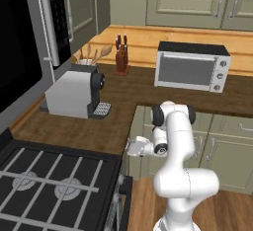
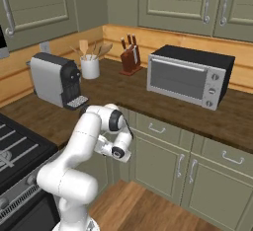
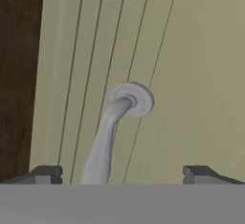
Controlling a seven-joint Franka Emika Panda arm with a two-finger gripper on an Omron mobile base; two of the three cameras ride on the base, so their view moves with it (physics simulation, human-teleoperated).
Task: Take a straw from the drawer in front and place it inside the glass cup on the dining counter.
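Note:
My gripper [image 3: 125, 175] is open, its two dark fingertips [image 3: 45, 174] spread wide on either side of a pale grey bar handle [image 3: 107, 132]. The handle is fixed on the pale sage-green front of the drawer [image 3: 191, 74], which is shut and very close to the hand. Nothing is between the jaws but the handle, and they do not touch it. In the left base view the hand [image 1: 137, 146] reaches left to the cabinet just under the counter's edge. The straw, the glass cup and the dining counter are out of view.
A dark wood counter [image 1: 123, 101] carries a coffee machine [image 1: 74, 94], a toaster oven [image 1: 192, 67], a knife block [image 1: 121, 57] and a utensil holder [image 2: 90, 66]. A black stove [image 1: 54, 180] stands at the left. More green cabinet doors [image 2: 207, 175] run to the right.

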